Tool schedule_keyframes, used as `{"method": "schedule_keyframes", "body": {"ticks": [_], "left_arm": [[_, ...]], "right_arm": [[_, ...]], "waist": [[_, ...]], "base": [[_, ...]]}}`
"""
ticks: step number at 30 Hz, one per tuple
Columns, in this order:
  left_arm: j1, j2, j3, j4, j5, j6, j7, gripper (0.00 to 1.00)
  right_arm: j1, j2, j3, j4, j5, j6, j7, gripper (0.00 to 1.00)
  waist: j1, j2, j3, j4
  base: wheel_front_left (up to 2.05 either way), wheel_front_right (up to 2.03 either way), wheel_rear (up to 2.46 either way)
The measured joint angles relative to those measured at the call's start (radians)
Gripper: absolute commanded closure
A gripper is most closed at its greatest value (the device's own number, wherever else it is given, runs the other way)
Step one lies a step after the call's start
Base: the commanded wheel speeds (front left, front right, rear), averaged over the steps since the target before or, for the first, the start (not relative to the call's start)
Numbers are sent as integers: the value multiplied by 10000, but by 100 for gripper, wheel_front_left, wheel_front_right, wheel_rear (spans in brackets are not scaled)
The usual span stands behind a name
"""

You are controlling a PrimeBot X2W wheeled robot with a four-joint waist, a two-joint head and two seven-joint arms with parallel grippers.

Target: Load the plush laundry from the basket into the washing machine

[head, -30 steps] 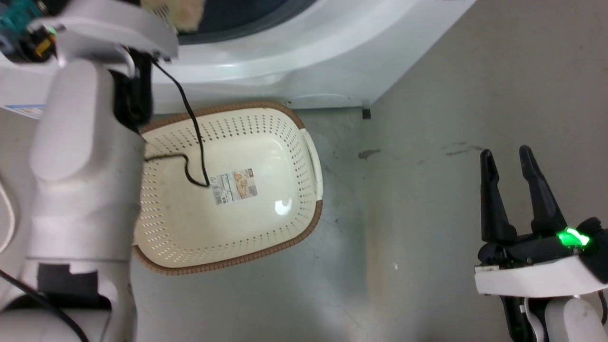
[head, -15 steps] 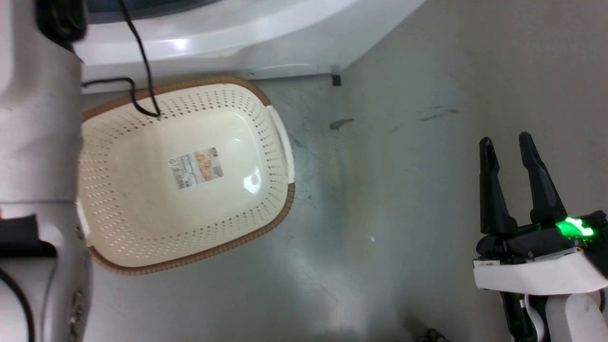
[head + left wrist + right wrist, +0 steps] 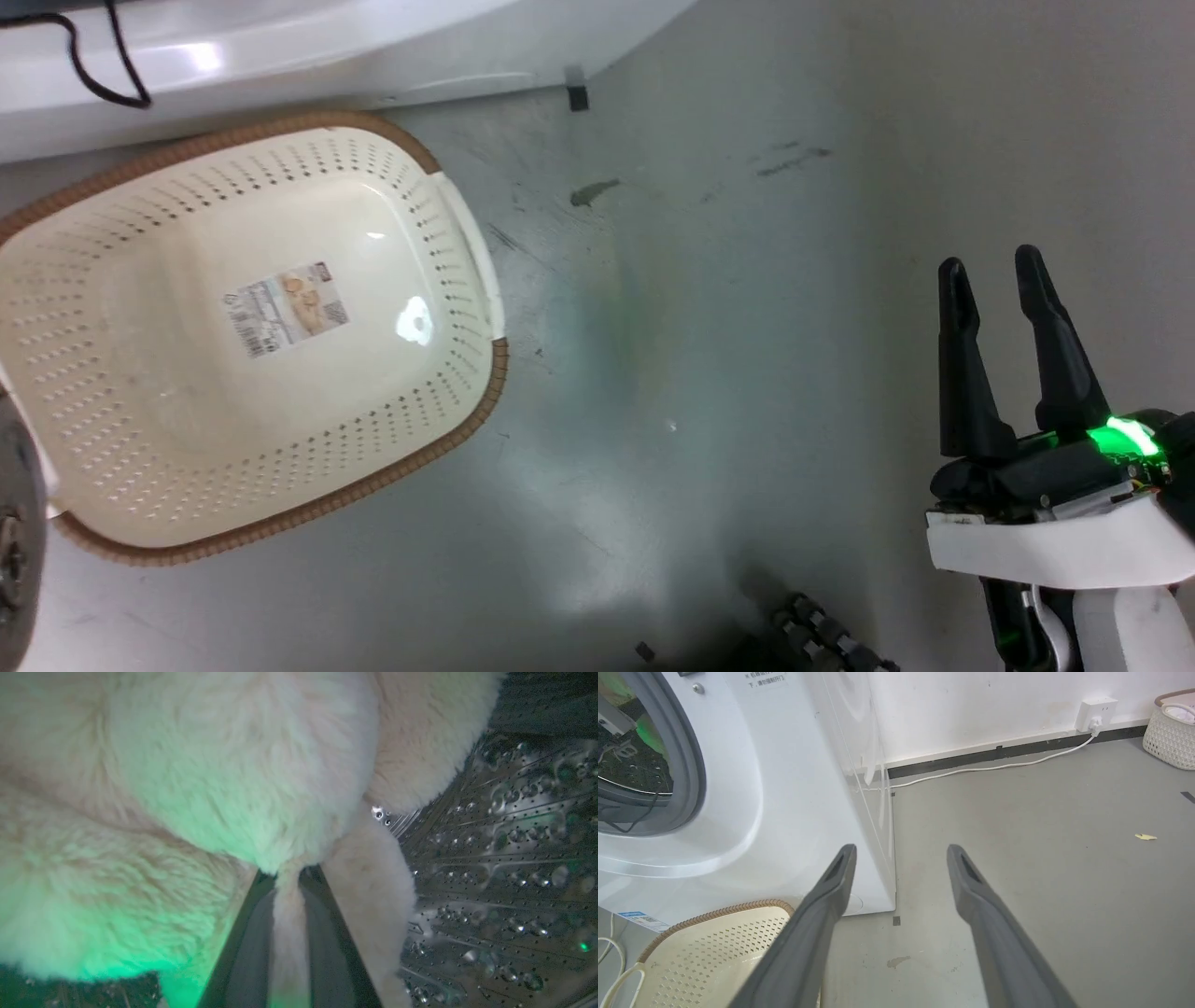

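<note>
I've got the washing machine (image 3: 738,788) at the left of the right wrist view, white front with the grey-ringed opening; its lower edge runs across the top of the head view. The left wrist cam looks into the drum (image 3: 504,858), shiny perforated steel. The plush laundry (image 3: 187,788) is inside that drum, its cream fur covering most of that view, tinted green low down. The basket (image 3: 280,527) sits on the grey floor (image 3: 700,373) just in front of the machine, its bare bottom and sticker (image 3: 285,308) in plain sight. On the left end effector (image 3: 287,877) the 2 fingers are nearly together, pinching a thin strip of the plush's fur. On the right end effector (image 3: 990,263) the 2 fingers are spread and hold nothing; it hangs over bare floor, well apart from the basket, with a green light (image 3: 1125,439) at its base. 1 black cable (image 3: 112,75) loops against the machine front.
</note>
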Motion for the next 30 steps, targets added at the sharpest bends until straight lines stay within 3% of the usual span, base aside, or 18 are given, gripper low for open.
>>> {"method": "schedule_keyframes", "body": {"ticks": [12, 13, 14, 22, 24, 30], "left_arm": [[-574, 341, -151, 539, 23, 86, 433, 100], [-606, 341, -146, 593, 12, 86, 464, 76], [-631, 341, -157, 637, 8, 86, 464, 0], [-987, 282, -382, 849, -6, -54, 399, 0], [-1029, 59, -558, 943, -115, -267, 228, 0], [-1018, -370, -736, 1135, -274, -353, -86, 0]], "right_arm": [[239, 0, -59, -334, 63, 0, 0, 0], [259, 0, -81, -345, 81, 0, 0, 0], [270, 0, -98, -345, 81, 0, 0, 0], [254, 0, -100, -337, 79, 0, 0, 0], [150, 0, -151, -293, 40, 0, 0, 0], [-25, 0, -207, -178, -180, 0, 0, 0]], "waist": [[-1, 0, 616, -369], [0, 0, 636, -366], [-1, 0, 655, -358], [-2, 0, 700, -266], [-1, 0, 552, -74], [-1, 0, 194, 283]], "base": [[0, 0, 0], [0, 0, 0], [0, 0, 0], [0, 0, 0], [0, 0, 0], [0, 0, 0]]}}
